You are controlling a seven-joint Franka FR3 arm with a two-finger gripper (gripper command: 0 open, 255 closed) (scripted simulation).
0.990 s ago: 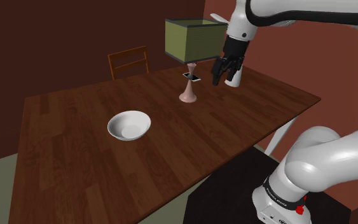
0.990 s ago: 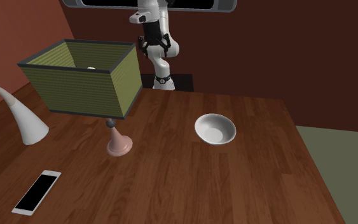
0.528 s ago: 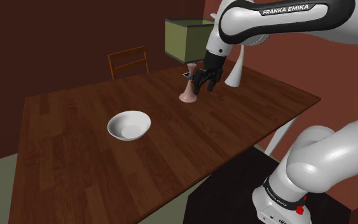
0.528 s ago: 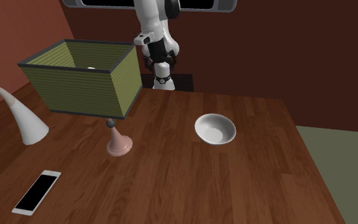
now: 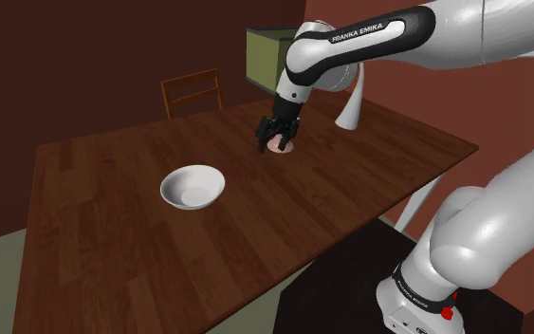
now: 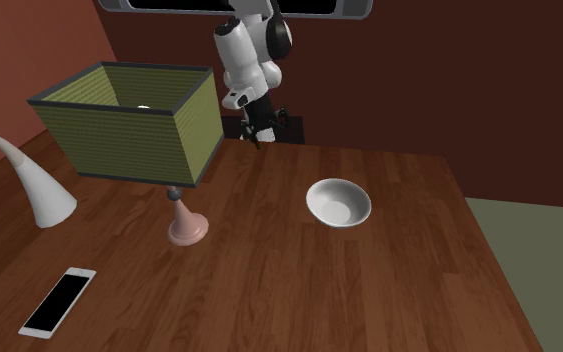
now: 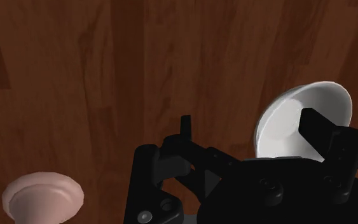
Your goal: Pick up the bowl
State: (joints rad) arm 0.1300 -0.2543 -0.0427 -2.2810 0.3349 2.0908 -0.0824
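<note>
Now the black two-finger gripper (image 5: pixel 272 142) has swung down near the pink round lamp base (image 6: pixel 186 228), fingers apart, holding nothing.
White round bowl (image 5: pixel 192 186) sits untouched on the brown wooden table (image 5: pixel 113 237), well apart from that base; the approach is closing.

The white arm (image 5: pixel 369 33) stretched out and bent downward at the wrist; its black gripper (image 5: pixel 274 143) pointed down, fingers (image 7: pixel 315 127) standing apart with nothing clasped between them.

- We take this for a home dining room: a wooden tabletop (image 5: pixel 113 237) lies under the gripper (image 5: pixel 274 143).
- A shaded lamp (image 6: pixel 129 120) stands near it, with a wooden chair (image 5: pixel 192 93) beyond.
</note>
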